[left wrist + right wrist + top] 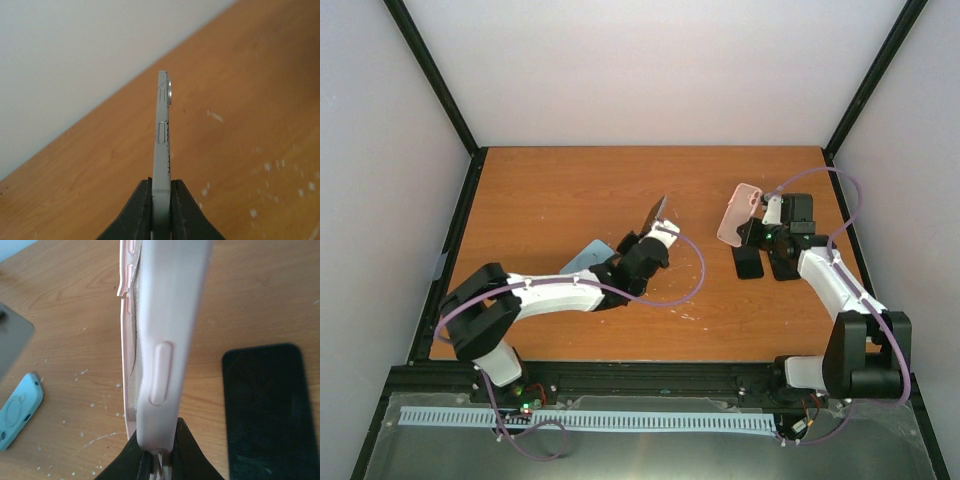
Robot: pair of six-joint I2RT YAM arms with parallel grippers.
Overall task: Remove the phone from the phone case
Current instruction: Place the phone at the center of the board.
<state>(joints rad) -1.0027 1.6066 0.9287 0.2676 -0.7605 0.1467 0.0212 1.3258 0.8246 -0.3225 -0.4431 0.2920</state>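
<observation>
Extraction looks done: left pincer (161, 186) grips the bare phone (162, 135), right pincer (156, 442) grips the seemingly empty pink case (167, 315); only setting down remains.

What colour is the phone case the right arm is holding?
Pale pink. The phone case shows best in the right wrist view.

The far worktop (620, 180) is open; nearer, the left hand (160, 194), right hand (159, 452), a blue case (586, 257) and two black phones (270, 405) obstruct.

Two cases, pink case (170, 315), blue case (17, 410), three phones, grey phone (162, 150), two black phones (270, 405)
</observation>
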